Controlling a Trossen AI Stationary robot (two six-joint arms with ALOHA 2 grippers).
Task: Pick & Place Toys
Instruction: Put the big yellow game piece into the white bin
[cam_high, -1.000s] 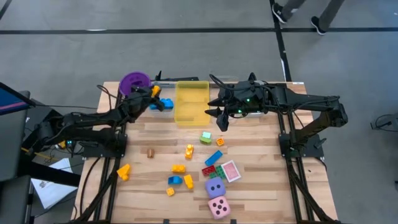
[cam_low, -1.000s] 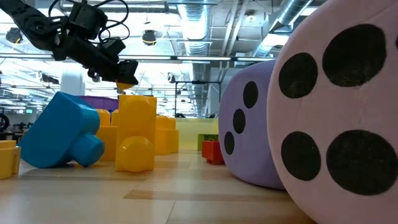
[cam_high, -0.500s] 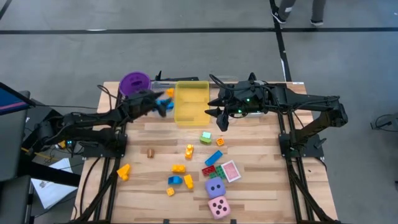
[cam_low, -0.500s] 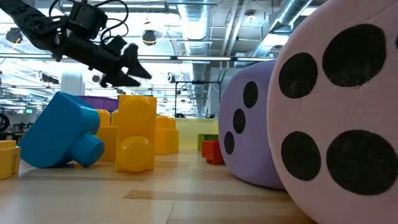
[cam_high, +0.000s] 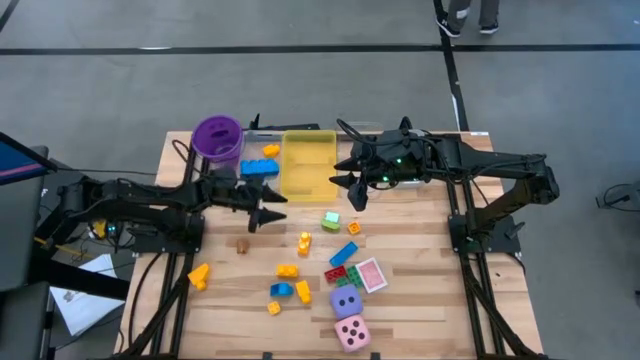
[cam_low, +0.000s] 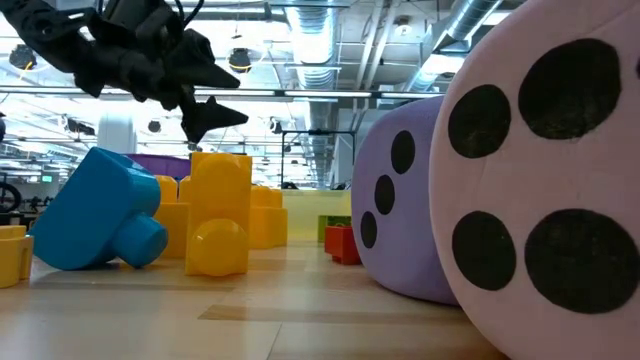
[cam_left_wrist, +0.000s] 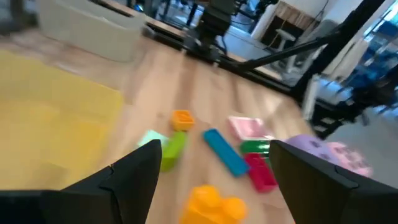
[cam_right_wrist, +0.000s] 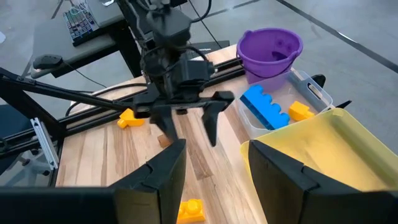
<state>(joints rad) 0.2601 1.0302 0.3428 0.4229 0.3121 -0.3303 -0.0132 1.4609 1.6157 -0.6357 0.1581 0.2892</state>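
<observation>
Just ahead of the empty left gripper (cam_high: 268, 204), a green brick (cam_high: 330, 220)

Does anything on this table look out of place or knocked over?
Nothing looks damaged or spilled. Most toys lie loose on the table; only a blue brick and an orange brick sit in the clear tray. The yellow tray looks empty. In the low view, a blue brick lies tipped on its side.
</observation>
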